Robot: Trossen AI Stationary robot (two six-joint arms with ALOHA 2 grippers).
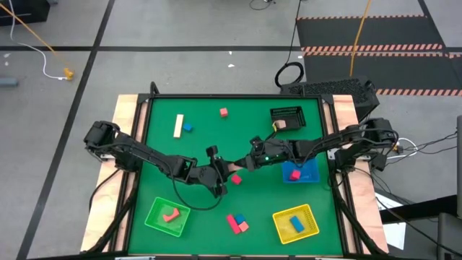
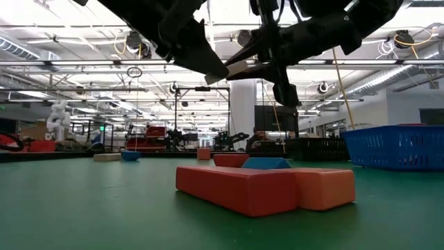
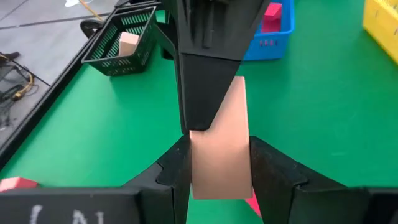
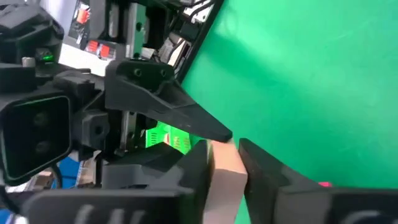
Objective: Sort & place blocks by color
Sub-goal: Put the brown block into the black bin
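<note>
Item, mid-handover above table centre: left gripper and right gripper, at its 3 o'clock, both pinch one pale tan wooden block; I judge left must release next.

Matt tan wooden block; smooth green table covering.

tan block ends hidden by both grippers' fingers

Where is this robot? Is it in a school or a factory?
Probably a big robot lab or workshop. Behind the green table there is a wide hall with ceiling lights, other machines stand far off, and cables lie on the grey floor.
</note>
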